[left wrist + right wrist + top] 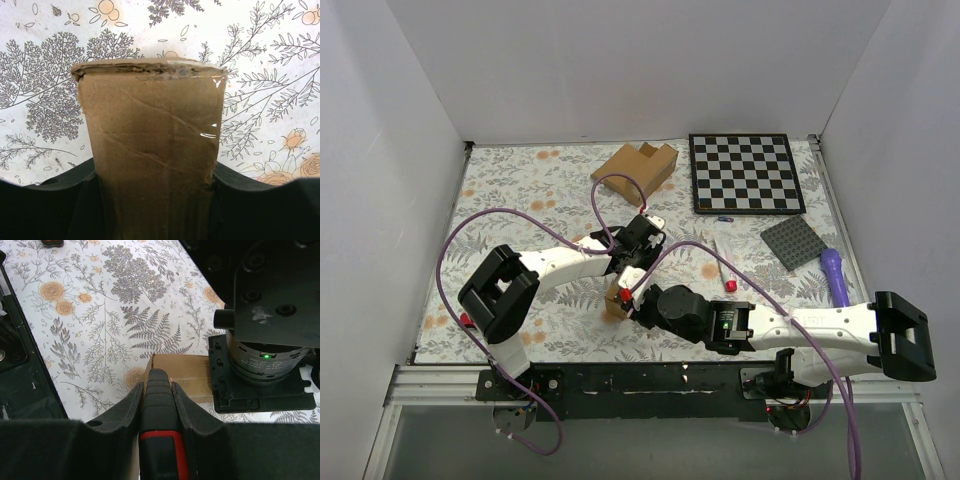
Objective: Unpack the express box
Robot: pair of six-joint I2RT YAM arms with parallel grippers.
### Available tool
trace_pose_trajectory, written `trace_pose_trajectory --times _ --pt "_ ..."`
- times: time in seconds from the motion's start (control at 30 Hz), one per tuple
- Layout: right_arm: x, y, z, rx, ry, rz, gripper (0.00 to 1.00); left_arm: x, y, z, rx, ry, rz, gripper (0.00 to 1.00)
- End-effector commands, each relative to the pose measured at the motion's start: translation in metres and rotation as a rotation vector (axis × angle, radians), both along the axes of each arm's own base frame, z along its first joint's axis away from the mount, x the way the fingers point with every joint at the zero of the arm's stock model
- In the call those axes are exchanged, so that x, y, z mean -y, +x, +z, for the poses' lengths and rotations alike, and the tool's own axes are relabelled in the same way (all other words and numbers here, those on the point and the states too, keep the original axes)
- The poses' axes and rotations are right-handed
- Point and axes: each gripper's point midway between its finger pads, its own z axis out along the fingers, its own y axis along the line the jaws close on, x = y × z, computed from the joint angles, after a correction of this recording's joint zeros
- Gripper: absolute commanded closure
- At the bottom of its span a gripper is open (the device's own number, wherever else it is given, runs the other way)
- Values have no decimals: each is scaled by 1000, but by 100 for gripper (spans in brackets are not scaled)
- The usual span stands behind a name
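The express box [614, 304], a small brown taped carton, stands on end on the floral mat near the front middle. My left gripper [626, 272] is shut on it; in the left wrist view the box [152, 140] fills the gap between both black fingers [50, 210], with its taped end pointing away. My right gripper [640, 300] is shut on a black and red cutter tool [159, 410], whose black tip touches the box's near corner [185, 372]. In the right wrist view, the left arm's wrist [265, 340] sits over the box's right part.
A larger notched cardboard box [637, 168] lies at the back middle. A chessboard [745, 172] lies at the back right. A grey studded plate [793, 242], a purple object [835, 275], a small red piece [730, 286] and a thin stick [720, 260] lie on the right.
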Motion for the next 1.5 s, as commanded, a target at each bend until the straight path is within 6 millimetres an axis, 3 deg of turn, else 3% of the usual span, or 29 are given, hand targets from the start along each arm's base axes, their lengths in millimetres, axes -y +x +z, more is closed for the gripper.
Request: trace_pose_trajectory --times 0.0,0.63,1.47 --pt "36 3 -34 -15 -160 -59 99 -18 -16 -20 -69 63 -21 100" --pt "54 -3 -49 -49 -193 -76 99 -28 -8 -24 -75 75 34 100" --pt "74 -10 -48 -68 -181 -103 99 -46 7 -28 -59 189 124 100"
